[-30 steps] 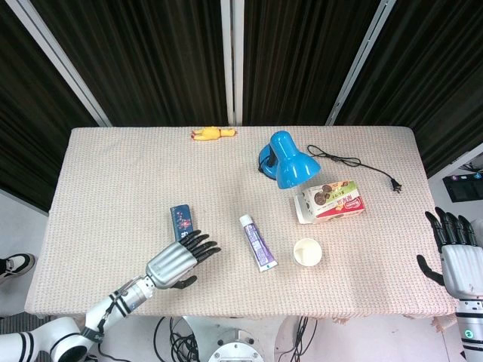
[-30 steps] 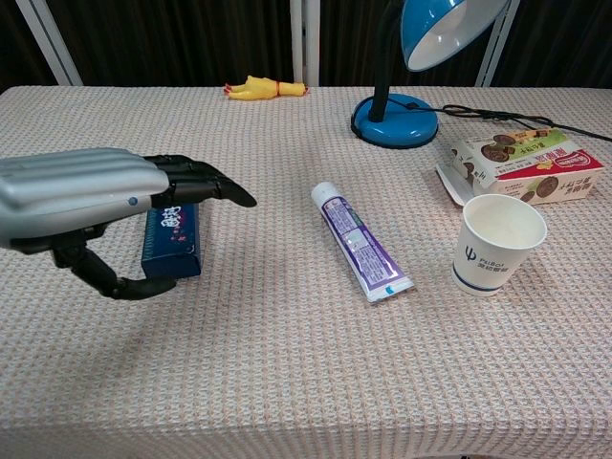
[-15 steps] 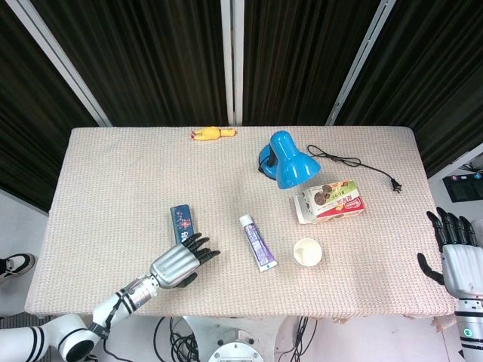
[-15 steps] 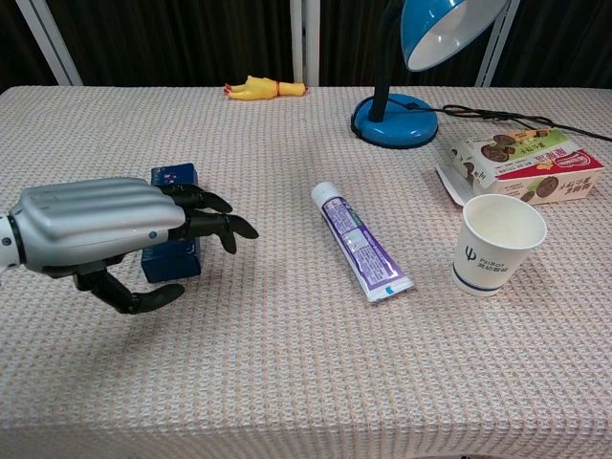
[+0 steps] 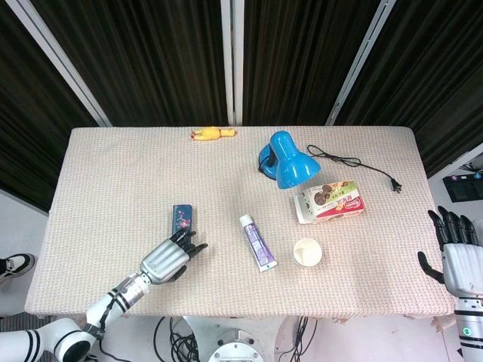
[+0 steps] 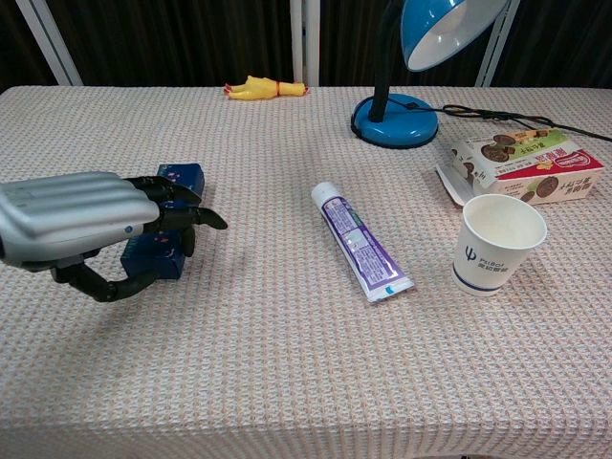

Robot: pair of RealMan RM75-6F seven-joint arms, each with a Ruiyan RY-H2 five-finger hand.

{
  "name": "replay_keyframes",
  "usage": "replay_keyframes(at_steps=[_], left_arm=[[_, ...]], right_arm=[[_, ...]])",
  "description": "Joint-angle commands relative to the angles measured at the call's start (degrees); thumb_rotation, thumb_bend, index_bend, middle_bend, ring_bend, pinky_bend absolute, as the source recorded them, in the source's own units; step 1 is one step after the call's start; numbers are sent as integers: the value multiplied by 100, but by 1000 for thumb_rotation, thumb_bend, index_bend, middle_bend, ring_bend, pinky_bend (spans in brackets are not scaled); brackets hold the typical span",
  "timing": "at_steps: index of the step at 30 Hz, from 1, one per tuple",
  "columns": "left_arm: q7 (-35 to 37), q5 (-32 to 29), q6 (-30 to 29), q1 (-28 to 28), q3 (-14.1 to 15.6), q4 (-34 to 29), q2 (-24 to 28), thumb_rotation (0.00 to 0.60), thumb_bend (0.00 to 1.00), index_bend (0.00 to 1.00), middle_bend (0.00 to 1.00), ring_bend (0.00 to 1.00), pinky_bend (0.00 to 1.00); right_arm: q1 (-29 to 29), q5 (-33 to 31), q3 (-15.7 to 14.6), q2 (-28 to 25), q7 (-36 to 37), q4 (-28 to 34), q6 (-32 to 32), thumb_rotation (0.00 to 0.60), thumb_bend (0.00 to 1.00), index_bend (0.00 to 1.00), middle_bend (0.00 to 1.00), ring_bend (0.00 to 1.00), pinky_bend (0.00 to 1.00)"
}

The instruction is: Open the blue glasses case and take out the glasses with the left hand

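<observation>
The blue glasses case (image 5: 181,217) lies closed on the table's left half, its far end (image 6: 178,179) showing past my fingers in the chest view. My left hand (image 5: 167,259) (image 6: 81,215) is at the case's near end. Its fingers (image 6: 177,212) reach over the top of the case, and the thumb curls in against the near side, so the case sits between them. The case lies slightly slanted. My right hand (image 5: 457,255) stands off the table's right edge with fingers apart, holding nothing; only the head view shows it.
A toothpaste tube (image 5: 257,242) (image 6: 361,242) lies right of the case. Further right are a paper cup (image 5: 307,252) (image 6: 497,244), a snack box (image 5: 332,200) (image 6: 521,164) and a blue desk lamp (image 5: 287,160) (image 6: 394,122) with its cable (image 5: 362,166). A yellow toy (image 5: 211,134) lies at the far edge.
My left hand moved left and back along the table, then closed its fingers and thumb around the case's near end. The case turned slightly. The right hand stayed put.
</observation>
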State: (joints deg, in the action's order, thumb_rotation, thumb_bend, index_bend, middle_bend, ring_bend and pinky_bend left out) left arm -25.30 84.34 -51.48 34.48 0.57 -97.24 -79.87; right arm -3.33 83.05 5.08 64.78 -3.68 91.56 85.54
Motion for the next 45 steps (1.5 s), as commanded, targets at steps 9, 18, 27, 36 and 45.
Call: replay_keyframes(at_steps=[9, 18, 27, 36, 45], left_arm=[[-132, -322, -228, -174, 115, -91, 320, 600, 541, 86, 329, 0, 0], [175, -260, -618, -413, 191, 125, 432, 600, 540, 41, 330, 0, 0], [488, -192, -819, -480, 103, 664, 202, 600, 542, 0, 321, 0, 0], [598, -185, -863, -495, 71, 779, 189, 600, 544, 0, 320, 0, 0], [520, -231, -877, -507, 49, 717, 248, 600, 547, 0, 298, 0, 0]], right_arm=[[-18, 10, -6, 10, -102, 67, -19, 600, 299, 0, 0, 0, 0], [-37, 26, -22, 54, -184, 91, -46, 600, 300, 0, 0, 0, 0], [-37, 22, -19, 52, -224, 117, -36, 600, 301, 0, 0, 0, 0], [-47, 3, -10, 68, -230, 101, -51, 600, 301, 0, 0, 0, 0], [-39, 6, -19, 73, -248, 104, -43, 600, 301, 0, 0, 0, 0]])
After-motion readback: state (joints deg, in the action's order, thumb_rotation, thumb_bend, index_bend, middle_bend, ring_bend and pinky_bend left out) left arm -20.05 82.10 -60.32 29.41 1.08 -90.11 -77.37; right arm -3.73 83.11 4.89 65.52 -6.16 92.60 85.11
